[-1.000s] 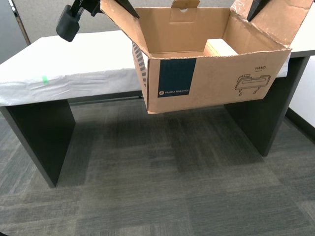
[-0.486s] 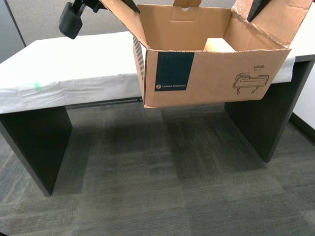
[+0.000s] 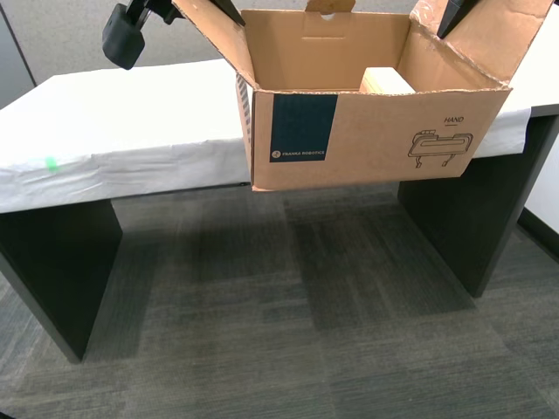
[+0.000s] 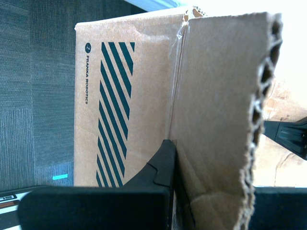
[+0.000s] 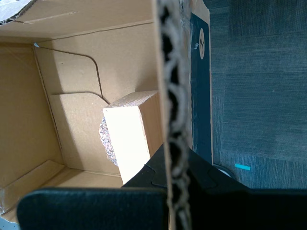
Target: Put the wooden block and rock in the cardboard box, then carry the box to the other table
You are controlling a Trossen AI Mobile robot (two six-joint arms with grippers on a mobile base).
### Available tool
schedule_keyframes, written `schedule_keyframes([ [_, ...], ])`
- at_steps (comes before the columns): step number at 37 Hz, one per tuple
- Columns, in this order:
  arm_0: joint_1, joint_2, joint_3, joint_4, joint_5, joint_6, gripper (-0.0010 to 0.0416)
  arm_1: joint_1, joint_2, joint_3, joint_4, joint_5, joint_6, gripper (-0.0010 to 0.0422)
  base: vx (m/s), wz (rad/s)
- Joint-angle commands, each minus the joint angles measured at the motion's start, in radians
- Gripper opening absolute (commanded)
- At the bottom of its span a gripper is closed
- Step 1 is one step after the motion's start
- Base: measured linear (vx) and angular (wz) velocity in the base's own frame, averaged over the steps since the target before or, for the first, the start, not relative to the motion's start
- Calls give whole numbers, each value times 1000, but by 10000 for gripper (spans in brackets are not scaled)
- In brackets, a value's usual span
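The cardboard box (image 3: 376,140) hangs in the air in front of the other table (image 3: 131,122), held by its two side flaps. My second gripper (image 4: 175,148) is shut on the flap above the striped side, at the exterior view's left (image 3: 214,10). My first gripper (image 5: 170,153) is shut on the opposite flap, at the exterior view's right (image 3: 454,16). Inside the box the pale wooden block (image 5: 127,139) stands near the first gripper's side, and also shows from outside (image 3: 387,81). The speckled rock (image 5: 104,141) peeks out behind it, mostly hidden.
The table has a wrinkled white sheet, a green tape mark (image 3: 51,163) on its front edge and dark legs (image 3: 52,262). Grey carpet (image 3: 288,332) lies below the box, with a small blue tape mark (image 4: 60,177) on it.
The table has come closer in the exterior view, so the camera has moved. The box keeps its place in the view, still held by both grippers.
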Motion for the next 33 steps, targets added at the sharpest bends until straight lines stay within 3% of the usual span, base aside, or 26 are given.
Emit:
schedule_keyframes([
  [1,3,-1,2,-6,-21,3,-1,-3,0,2,18,13,-10,0,106,-11],
  [15,4,-1,2,-16,-21,1,-1,-2,0,2,21,-5,15,0,116,-3],
  [27,4,-1,2,-61,-21,-58,-1,-2,-1,2,6,-6,15,0,130,-6],
  [33,5,-1,2,-56,-21,-60,-1,-2,-1,2,3,-19,5,0,126,32],
])
